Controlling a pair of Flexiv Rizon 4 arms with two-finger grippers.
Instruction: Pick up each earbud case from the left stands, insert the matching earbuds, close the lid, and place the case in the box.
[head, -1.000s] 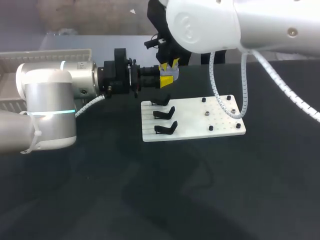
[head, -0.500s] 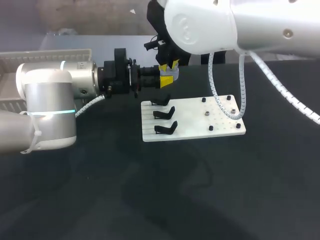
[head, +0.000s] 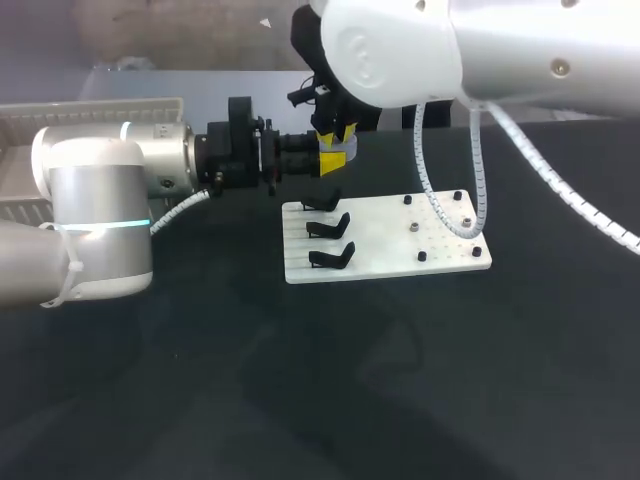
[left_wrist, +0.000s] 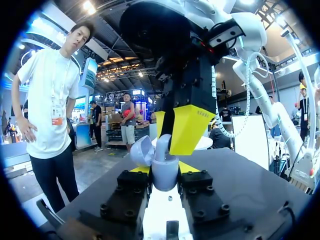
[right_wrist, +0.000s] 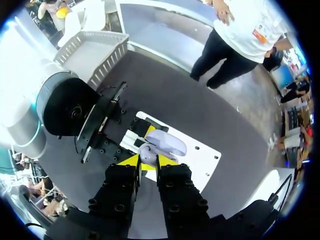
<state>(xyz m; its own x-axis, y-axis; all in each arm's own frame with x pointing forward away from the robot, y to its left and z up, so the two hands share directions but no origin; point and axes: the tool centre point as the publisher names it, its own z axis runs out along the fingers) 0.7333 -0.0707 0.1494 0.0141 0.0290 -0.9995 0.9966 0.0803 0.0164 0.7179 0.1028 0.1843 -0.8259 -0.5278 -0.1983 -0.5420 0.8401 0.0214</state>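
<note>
Pale lavender plastic earbud case (left_wrist: 165, 170), lid open, clamped in left gripper (head: 330, 159); right gripper (right_wrist: 147, 162) directly above, grip indiscernible.

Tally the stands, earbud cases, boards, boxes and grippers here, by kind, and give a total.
Black stands: 3
Earbud case: 1
White board: 1
Box: 1
Grippers: 2 (left gripper, right gripper)
Total: 8
</note>
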